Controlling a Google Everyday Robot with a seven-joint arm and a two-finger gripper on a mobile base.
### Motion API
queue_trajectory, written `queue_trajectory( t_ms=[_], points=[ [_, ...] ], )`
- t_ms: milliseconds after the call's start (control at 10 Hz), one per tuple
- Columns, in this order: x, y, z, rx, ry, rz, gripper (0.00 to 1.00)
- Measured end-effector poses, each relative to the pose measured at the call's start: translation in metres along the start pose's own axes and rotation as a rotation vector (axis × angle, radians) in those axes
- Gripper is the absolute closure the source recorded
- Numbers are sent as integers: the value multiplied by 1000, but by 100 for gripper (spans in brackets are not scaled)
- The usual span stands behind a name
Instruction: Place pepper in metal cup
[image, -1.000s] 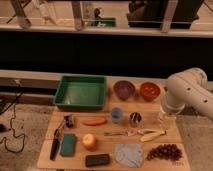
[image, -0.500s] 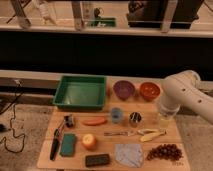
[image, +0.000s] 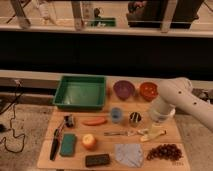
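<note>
The slim orange-red pepper (image: 94, 121) lies flat on the wooden table (image: 45, 155), left of the light blue cup (image: 116, 115). The small dark metal cup (image: 135, 118) stands upright just right of the blue cup. My gripper (image: 160, 119) hangs at the end of the white arm (image: 182, 97), which comes in from the right. It is over the table's right side, just right of the metal cup and well apart from the pepper. Nothing shows in it.
A green tray (image: 80, 92), a purple bowl (image: 123, 89) and an orange bowl (image: 148, 90) stand at the back. A banana (image: 152, 134), grapes (image: 164, 151), a grey cloth (image: 128, 152), a round fruit (image: 89, 141), a green sponge (image: 68, 144) and a black block (image: 97, 160) lie in front.
The arm has swung a little to the left and down, bringing the gripper closer to the metal cup. The objects on the table have not moved.
</note>
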Motion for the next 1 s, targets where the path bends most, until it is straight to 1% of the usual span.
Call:
queue_trajectory(
  t_ms=[500, 600, 700, 800, 1000],
  points=[
    [0, 0, 1, -1, -1, 0, 20],
    [0, 2, 3, -8, -8, 2, 20],
    [-3, 10, 11, -26, -20, -2, 20],
    [-10, 13, 17, -29, -32, -5, 20],
    [-38, 16, 31, -34, -60, -27, 20]
  ],
)
